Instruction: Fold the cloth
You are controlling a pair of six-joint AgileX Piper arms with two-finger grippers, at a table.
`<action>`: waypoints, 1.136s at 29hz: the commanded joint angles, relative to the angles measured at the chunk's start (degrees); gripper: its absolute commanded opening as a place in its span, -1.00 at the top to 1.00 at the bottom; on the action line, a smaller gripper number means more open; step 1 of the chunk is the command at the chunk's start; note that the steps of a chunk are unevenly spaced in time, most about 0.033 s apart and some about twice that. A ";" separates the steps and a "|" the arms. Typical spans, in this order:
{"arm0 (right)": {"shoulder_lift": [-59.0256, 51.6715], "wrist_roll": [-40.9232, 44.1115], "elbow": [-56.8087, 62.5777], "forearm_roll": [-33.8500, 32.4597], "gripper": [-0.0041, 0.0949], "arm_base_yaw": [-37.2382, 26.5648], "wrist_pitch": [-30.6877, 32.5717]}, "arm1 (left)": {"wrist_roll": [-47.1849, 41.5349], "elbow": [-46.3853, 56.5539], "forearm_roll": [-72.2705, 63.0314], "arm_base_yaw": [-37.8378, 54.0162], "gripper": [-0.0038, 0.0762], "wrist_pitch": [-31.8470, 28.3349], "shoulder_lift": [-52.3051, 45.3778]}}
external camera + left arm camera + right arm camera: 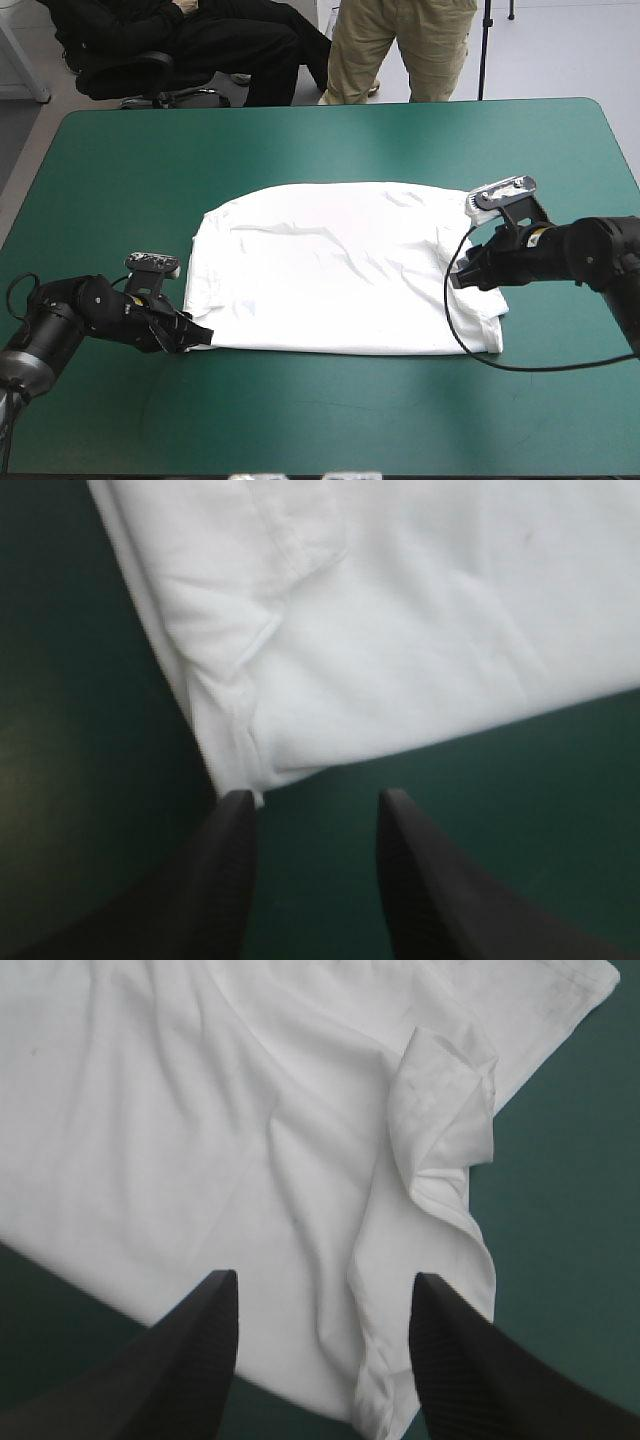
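The white T-shirt (340, 270) lies folded into a broad flat rectangle in the middle of the teal-green table. My left gripper (192, 338) sits low at the shirt's near left corner, open; in the left wrist view the corner of the T-shirt (240, 770) lies just ahead of the left gripper (315, 802), below the fingertips. My right gripper (462, 275) hovers over the shirt's right end, open. In the right wrist view the T-shirt (200, 1130) spreads under the right gripper (325, 1285), with a rumpled fold (440, 1120) ahead of it.
Bare teal-green table cover (330, 420) surrounds the shirt on all sides, widest at the left and right.
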 commanded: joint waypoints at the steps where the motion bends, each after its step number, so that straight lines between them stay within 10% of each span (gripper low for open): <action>1: -4.28 0.94 -1.39 0.34 -0.09 -0.20 1.03 | -2.18 0.99 -1.07 -0.14 0.17 -7.00 -0.89; 22: -5.78 2.17 10.53 -1.46 -0.08 -0.20 -1.97 | -4.45 1.94 2.96 -0.14 0.20 -9.25 13.33; 29: -5.78 7.34 16.29 -7.79 -0.08 -0.20 -3.47 | -0.98 1.94 2.97 -0.14 0.95 -6.27 13.43; 33: -5.58 7.86 18.85 -7.43 -0.08 -0.20 -5.89 | -0.63 1.94 2.97 -0.14 0.95 -6.19 13.43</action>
